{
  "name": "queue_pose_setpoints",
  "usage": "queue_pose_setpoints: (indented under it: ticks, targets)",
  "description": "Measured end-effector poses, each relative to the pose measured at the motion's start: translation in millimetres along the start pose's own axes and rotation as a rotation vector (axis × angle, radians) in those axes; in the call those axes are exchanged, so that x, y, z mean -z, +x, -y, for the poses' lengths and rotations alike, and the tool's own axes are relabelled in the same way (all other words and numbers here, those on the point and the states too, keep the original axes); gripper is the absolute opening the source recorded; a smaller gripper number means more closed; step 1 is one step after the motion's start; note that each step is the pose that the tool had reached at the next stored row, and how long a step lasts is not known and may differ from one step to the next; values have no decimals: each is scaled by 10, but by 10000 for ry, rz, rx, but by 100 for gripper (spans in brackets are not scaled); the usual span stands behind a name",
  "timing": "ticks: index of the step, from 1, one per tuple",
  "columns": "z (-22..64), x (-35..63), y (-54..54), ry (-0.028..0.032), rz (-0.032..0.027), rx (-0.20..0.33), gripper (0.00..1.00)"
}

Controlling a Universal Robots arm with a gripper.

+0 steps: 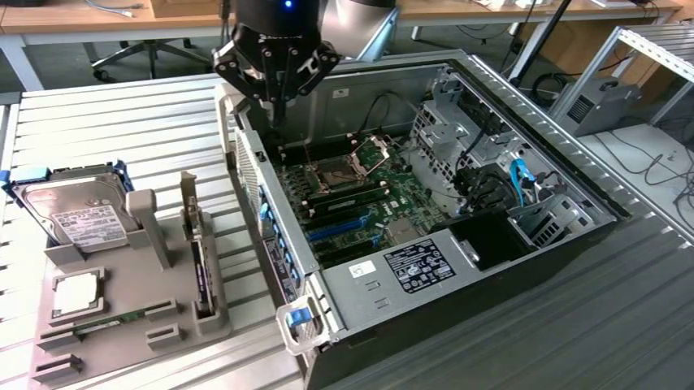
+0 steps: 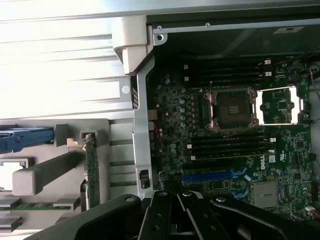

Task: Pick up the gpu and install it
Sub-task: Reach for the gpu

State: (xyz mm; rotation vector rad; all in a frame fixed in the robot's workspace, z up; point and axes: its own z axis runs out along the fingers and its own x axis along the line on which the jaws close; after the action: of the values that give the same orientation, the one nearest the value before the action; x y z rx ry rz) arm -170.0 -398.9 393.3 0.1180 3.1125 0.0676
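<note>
Slatted metal table (image 1: 119, 122) carrying a grey holder (image 1: 152, 244) at the exterior view's left and an open computer case (image 1: 466, 325) at its right.

Holder contents, from the left:
- A silver labelled hard drive (image 1: 74, 215) with blue rails, propped at a tilt.
- A square processor chip (image 1: 76, 294), lying flat.
- A narrow green memory stick (image 1: 109, 323), lying flat in its slots.
- The gpu (image 1: 197, 264), standing on its long edge in a slot along the holder's side nearest the case. Its pale metal bracket is at the far end, and nothing grips it.

Gripper (image 1: 279, 114), right of the holder, hanging over the far corner of the case on the holder's side, well apart from the gpu. Its pincer is drawn together to a narrow tip and holds nothing.

Case interior:
- A green motherboard (image 1: 363, 199).
- A processor socket (image 1: 328, 175) with its retaining frame lifted.
- Blue expansion slots (image 1: 336, 229), nearer the camera.
- A power supply (image 1: 418, 266) bearing a white label, just beside the board.
- Blue cables (image 1: 521, 183) near the drive bays at the far right.
</note>
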Motion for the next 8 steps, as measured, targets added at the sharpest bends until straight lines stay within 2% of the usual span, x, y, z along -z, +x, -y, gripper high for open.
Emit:
queue_pose_setpoints:
  ticks: [8]
  targets:
    - [2, 1, 26, 0, 0, 0, 11]
